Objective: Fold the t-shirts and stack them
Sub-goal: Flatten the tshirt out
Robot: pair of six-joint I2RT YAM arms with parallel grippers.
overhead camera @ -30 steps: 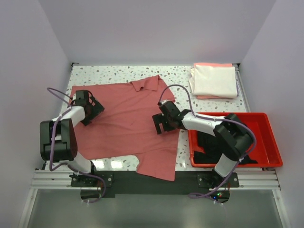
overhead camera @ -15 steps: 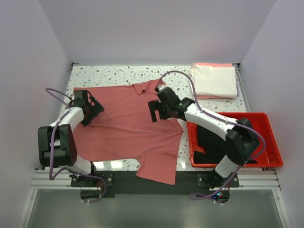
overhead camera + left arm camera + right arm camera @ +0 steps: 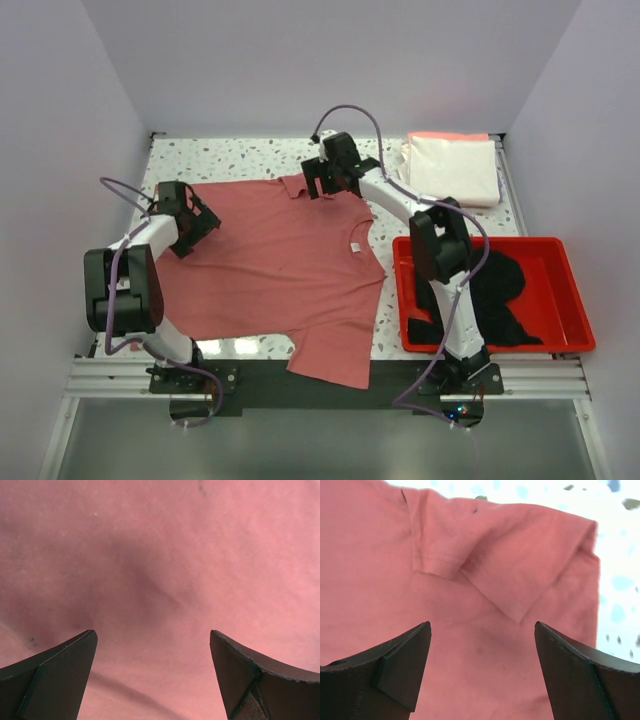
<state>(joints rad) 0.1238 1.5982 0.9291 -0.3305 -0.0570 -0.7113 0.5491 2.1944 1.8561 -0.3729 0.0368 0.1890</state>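
rose-red t-shirt [image 3: 270,265] | left gripper [image 3: 152,635]: jaws apart, above its left edge | right gripper [image 3: 482,627]: jaws apart, above its far-edge fold

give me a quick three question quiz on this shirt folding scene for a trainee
1. Fill the gap: the right arm's fingers stand ___ (open or shut) over the far edge of the dusty rose-red cloth t-shirt.
2. True or false: the black cloth t-shirt lies in the rigid red plastic tray.
3. Which shirt tops the folded pile at the far right corner of the speckled white table? A. the cream-white cloth t-shirt B. the black one C. the rose-red one

Key: 1 open; 2 true; 3 A.
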